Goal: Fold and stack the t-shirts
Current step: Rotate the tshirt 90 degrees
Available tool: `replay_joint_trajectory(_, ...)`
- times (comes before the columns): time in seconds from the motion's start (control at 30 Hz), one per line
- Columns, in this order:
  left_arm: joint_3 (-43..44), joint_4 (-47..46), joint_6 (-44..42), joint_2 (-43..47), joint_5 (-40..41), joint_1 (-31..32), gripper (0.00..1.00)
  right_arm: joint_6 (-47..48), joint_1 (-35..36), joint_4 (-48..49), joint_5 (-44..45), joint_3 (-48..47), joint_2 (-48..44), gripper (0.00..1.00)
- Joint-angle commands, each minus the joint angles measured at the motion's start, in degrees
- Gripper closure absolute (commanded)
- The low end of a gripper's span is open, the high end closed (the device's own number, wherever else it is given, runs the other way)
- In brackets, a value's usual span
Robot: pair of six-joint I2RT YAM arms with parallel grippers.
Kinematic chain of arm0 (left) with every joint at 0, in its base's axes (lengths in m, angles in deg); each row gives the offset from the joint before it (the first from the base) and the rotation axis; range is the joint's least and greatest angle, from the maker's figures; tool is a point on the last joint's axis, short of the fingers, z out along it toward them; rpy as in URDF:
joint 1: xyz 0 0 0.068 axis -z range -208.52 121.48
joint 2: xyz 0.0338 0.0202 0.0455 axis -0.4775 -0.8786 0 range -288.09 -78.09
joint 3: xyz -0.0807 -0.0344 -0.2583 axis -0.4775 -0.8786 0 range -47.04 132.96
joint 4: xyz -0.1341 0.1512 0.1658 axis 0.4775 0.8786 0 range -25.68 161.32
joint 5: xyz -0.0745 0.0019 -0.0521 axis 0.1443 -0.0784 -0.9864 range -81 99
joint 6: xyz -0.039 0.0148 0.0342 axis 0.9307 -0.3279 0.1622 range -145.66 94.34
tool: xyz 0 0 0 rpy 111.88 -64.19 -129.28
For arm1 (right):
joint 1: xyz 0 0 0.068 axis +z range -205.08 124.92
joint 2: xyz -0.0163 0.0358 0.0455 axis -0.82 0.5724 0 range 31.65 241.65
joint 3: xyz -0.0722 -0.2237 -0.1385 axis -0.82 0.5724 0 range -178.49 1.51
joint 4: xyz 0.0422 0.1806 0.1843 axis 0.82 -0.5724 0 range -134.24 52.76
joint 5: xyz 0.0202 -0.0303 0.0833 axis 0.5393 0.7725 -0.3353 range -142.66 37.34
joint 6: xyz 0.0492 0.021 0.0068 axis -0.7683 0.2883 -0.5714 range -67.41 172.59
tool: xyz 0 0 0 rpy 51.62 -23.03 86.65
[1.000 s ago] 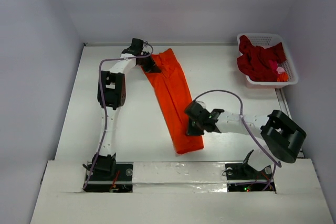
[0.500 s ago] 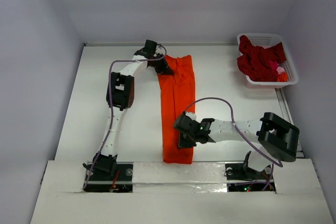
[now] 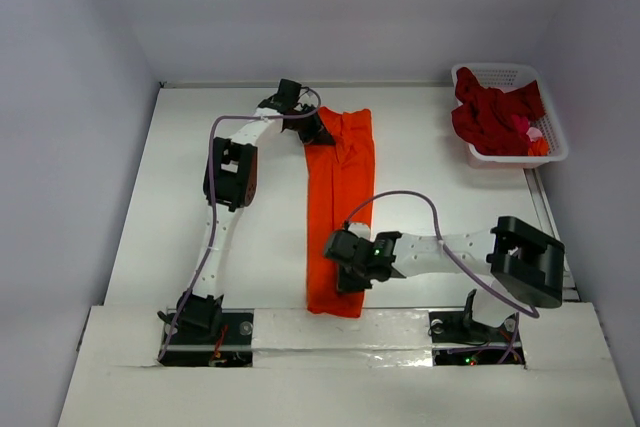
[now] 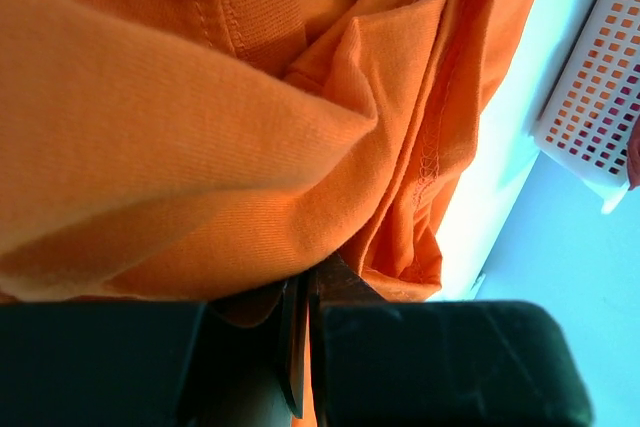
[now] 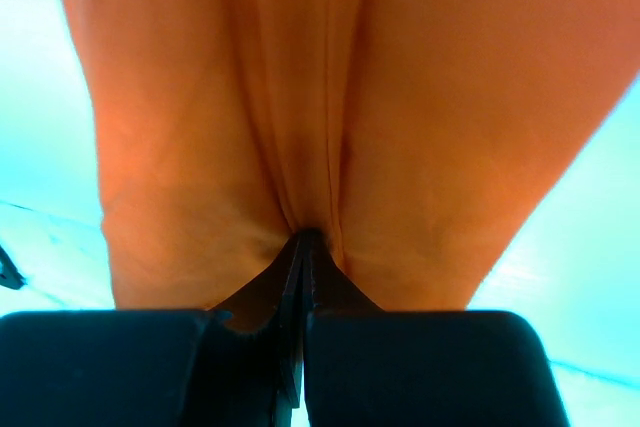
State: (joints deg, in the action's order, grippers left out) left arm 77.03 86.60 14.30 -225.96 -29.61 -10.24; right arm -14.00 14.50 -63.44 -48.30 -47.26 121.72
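A bright orange-red t-shirt [image 3: 338, 209] lies folded into a long narrow strip, running from the far middle of the table toward the near edge. My left gripper [image 3: 318, 131] is shut on its far end, where bunched cloth and a stitched hem [image 4: 330, 137] fill the left wrist view. My right gripper [image 3: 347, 271] is shut on the near part of the strip, with the cloth [image 5: 330, 117] pinched between the jaws. Dark crimson t-shirts [image 3: 492, 115] with a bit of pink are heaped in the basket.
A white lattice basket [image 3: 552, 139] stands at the far right corner; its wall [image 4: 598, 87] shows in the left wrist view. The raised white ledge [image 3: 330, 327] with both arm bases runs along the near edge. Grey walls close in the table.
Both grippers have swung the orange-red t-shirt from a diagonal lie to nearly straight front to back. The near end moved left; the far end moved right. Both grips held.
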Motion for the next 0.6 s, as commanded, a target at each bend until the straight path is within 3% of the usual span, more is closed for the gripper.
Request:
replay_joint_trajectory(0.0,-2.3,1.3,-1.8,3.4,6.4,-0.6,1.0,-2.8,1.3,-5.8,1.2,1.1,-2.4,1.0)
replay_joint_trajectory(0.23,-3.3,1.0,-1.6,6.2,8.5,-1.8,0.98,-3.7,0.1,-6.6,2.8,3.2,-6.2,1.0)
replay_joint_trajectory(0.33,-4.3,0.4,-1.4,7.5,9.1,-2.4,0.92,-2.2,-0.4,-6.9,3.0,2.1,-5.2,1.0)
replay_joint_trajectory(0.57,-2.3,0.7,-1.1,9.1,9.0,-4.2,0.67,0.2,-0.4,-9.0,5.0,-1.9,-2.6,1.0)
